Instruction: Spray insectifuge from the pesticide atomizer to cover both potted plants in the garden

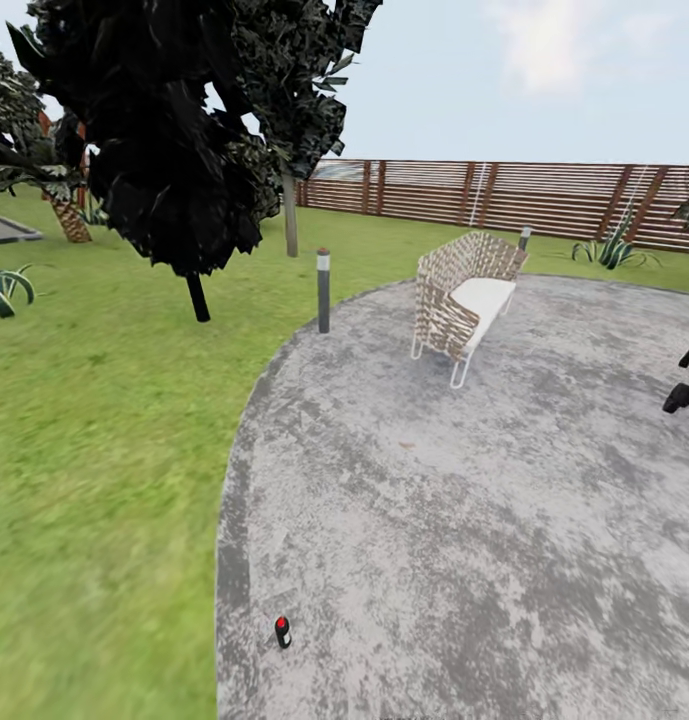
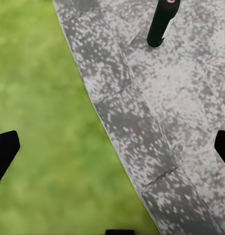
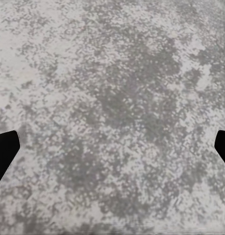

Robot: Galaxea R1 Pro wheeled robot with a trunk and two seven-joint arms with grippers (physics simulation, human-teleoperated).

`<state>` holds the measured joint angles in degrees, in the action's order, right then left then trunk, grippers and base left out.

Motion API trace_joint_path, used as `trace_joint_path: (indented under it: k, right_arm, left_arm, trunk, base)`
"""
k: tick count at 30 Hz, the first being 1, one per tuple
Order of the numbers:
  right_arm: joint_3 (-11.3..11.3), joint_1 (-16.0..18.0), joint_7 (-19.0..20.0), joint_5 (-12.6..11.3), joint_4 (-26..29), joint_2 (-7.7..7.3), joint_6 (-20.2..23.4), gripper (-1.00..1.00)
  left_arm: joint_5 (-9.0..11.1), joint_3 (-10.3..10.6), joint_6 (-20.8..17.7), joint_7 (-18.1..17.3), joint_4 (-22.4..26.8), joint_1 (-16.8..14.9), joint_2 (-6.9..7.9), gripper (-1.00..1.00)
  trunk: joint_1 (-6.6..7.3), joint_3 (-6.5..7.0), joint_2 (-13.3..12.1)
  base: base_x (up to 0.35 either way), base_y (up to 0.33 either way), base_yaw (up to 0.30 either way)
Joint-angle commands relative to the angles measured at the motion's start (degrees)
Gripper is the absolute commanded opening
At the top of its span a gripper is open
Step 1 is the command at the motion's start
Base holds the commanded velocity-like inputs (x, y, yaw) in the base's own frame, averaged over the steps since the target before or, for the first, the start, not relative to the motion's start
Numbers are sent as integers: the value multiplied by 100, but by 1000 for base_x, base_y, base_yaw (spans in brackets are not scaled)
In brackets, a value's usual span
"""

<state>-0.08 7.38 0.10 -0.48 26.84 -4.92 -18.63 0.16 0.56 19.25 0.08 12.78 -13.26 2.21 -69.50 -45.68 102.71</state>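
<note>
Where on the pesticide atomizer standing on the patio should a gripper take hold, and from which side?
Probably the slim dark body of the pesticide atomizer, below its head, jaws closing from the sides. It stands upright on the patio near the lawn edge with nothing beside it.

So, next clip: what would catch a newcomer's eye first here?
Probably the big dark tree looming over the lawn at upper left, then the woven bench with a white seat on the round grey patio. Easy to miss is the pesticide atomizer, standing on the patio near its grass edge, low in the head view.
</note>
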Motion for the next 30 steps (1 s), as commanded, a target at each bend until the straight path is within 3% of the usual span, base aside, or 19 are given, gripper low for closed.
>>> trace_joint_path:
  k: [1, 13, 21, 25, 28, 30]
  right_arm:
    - [-1, 2, 0, -5, -3, 0, -18, 100]
    - [-1, 3, 5, -5, -5, 0, -18, 100]
    - [16, 2, 7, 8, 61, 0, -27, 100]
    - [19, 47, -19, 39, 531, -7, -26, 100]
    - [11, 337, -38, 54, 1150, -25, -20, 100]
    - [5, 463, -42, 55, 1290, -30, -19, 100]
  left_arm:
    - [2, 6, 18, 1, -3, -2, 2, 100]
    - [2, 6, 18, 1, -3, -2, 7, 100]
    - [-7, -8, 0, 12, 32, -56, 11, 100]
    - [-3, -8, -83, 2, 135, -571, 35, 100]
    - [1, 0, -114, -7, 141, -1052, 4, 100]
    - [1, -1, -114, -3, 144, -1123, -14, 100]
  trunk:
    - [1, -5, 2]
    - [1, -4, 2]
    - [1, -4, 2]
    - [1, -4, 2]
    - [1, -4, 2]
    - [1, -4, 2]
  base:
    - [-1, 305, -297]
    - [0, 303, -296]
    - [0, 52, -136]
    - [0, 2, -7]
    - [0, 0, -1]
    - [0, 0, 0]
